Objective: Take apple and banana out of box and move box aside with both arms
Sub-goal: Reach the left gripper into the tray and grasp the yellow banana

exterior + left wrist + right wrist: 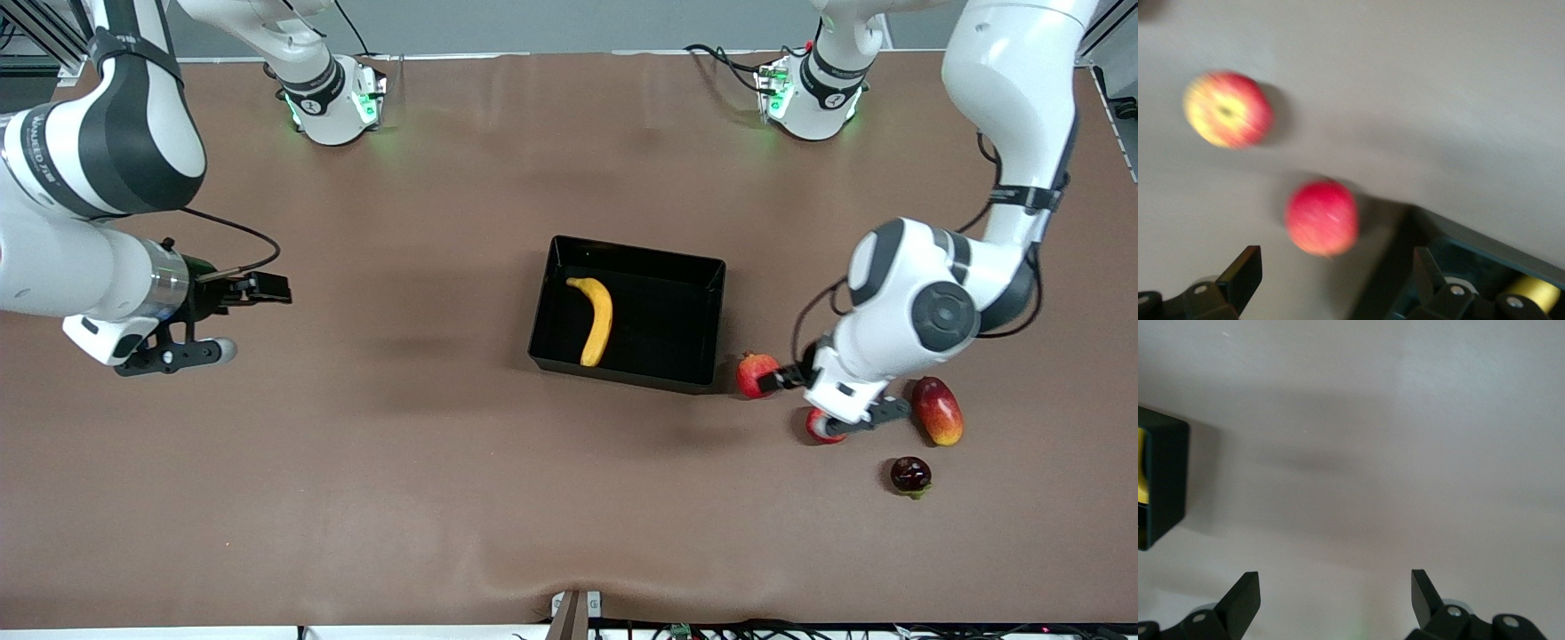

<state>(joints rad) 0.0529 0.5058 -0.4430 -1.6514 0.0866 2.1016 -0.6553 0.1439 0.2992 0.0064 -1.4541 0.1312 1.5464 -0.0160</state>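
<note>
The black box point(702, 276) sits mid-table with the yellow banana point(594, 320) lying in it. The small red apple point(816, 430) lies on the table toward the left arm's end, partly hidden under the left hand. In the left wrist view the apple point(1228, 110) shows its yellow patches. My left gripper point(834, 404) is open and empty, above the table between the apple and the red pomegranate point(754, 373). The pomegranate point(1321, 217) lies just off the box's corner point(1451, 257), and the banana's end point(1533, 293) shows there too. My right gripper point(182, 342) is open and empty, waiting over bare table toward the right arm's end point(1335, 597).
A red-and-yellow mango point(938, 409) lies beside the apple, closer to the table's end. A small dark red fruit point(910, 474) lies nearer the front camera than the mango. The box's outer wall point(1165, 480) shows in the right wrist view.
</note>
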